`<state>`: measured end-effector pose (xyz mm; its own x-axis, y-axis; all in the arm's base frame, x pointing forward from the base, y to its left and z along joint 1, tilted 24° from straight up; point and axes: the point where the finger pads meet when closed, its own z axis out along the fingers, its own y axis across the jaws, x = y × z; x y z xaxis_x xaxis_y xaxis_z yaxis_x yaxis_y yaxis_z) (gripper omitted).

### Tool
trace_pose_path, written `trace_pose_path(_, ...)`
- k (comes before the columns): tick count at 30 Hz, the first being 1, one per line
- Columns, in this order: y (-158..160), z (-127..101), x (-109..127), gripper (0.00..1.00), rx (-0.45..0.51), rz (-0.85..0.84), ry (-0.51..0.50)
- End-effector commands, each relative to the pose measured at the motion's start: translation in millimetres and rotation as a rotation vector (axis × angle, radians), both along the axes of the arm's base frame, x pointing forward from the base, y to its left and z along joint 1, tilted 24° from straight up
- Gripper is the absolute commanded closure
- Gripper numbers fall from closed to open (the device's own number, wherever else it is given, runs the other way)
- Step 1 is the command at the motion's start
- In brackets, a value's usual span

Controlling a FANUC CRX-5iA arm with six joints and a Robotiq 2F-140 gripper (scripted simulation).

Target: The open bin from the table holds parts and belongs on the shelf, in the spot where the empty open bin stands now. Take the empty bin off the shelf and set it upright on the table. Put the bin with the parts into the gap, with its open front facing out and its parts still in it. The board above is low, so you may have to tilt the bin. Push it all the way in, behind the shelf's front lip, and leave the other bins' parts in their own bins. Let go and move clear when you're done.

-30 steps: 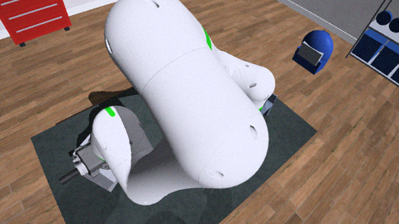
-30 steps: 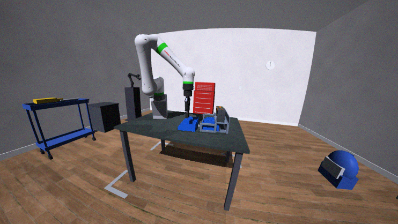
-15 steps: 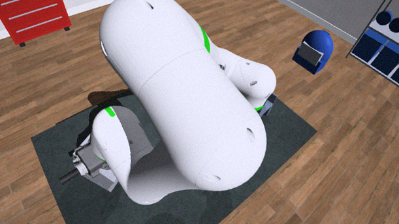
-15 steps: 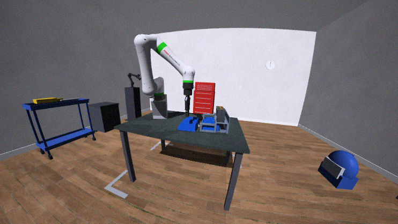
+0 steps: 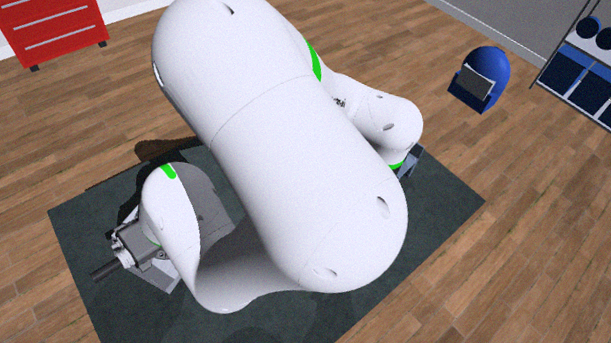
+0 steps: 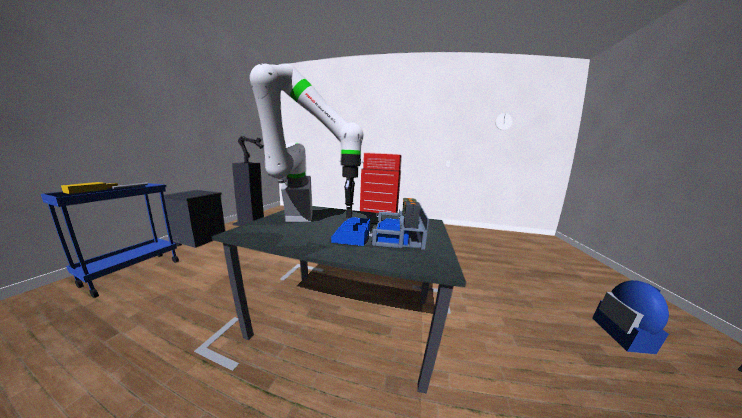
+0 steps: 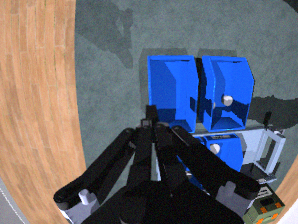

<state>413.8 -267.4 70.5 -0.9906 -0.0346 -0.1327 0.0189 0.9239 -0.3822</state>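
Observation:
My gripper [image 6: 348,212] [image 7: 151,112] is shut and empty. In the wrist view its tips overlap the near left side of an empty blue bin [image 7: 172,90]. Beside that bin, a second blue bin [image 7: 234,82] [image 6: 343,238] holds a whitish round part [image 7: 227,100]. Both stand on the table just in front of the grey shelf [image 7: 276,155] [image 6: 425,228]. A blue bin [image 7: 231,154] on the shelf also shows a whitish round part [image 7: 215,148]. My fingers hide much of the shelf in the wrist view, so the gap cannot be judged. In the top view the arm hides gripper and bins.
A box with green and orange marks [image 7: 265,205] [image 6: 410,206] stands at the shelf. The dark table [image 6: 290,244] [image 7: 110,90] has its edge at the left of the wrist view. The grey robot base [image 6: 298,202] stands at the table's far left.

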Motion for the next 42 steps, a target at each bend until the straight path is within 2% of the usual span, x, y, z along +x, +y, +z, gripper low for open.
trace_pose_path(1,0.0,0.7,0.5,0.9,-0.001,0.0,-0.001)
trace_pose_path(17,1.2,0.3,0.7,0.9,0.0,0.0,-0.001)
trace_pose_path(19,22.8,-7.0,3.7,0.9,0.003,0.0,0.0)
trace_pose_path(21,68.1,-21.9,6.1,0.9,0.006,0.0,0.001)
trace_pose_path(23,68.1,-21.9,6.1,0.9,0.006,0.0,0.001)
trace_pose_path(24,91.5,-29.5,5.3,0.9,0.005,0.0,0.001)
trace_pose_path(25,91.5,-29.5,5.3,0.9,0.005,0.0,0.001)
trace_pose_path(26,110.5,-35.6,3.6,0.9,0.003,0.0,0.0)
trace_pose_path(28,123.0,-39.7,1.9,0.9,0.001,0.0,-0.001)
trace_pose_path(35,129.8,-41.8,0.8,0.9,0.0,0.0,-0.001)
trace_pose_path(36,129.8,-41.8,0.8,0.76,0.0,0.0,-0.001)
trace_pose_path(42,129.8,-41.8,0.8,0.76,0.0,0.0,-0.001)
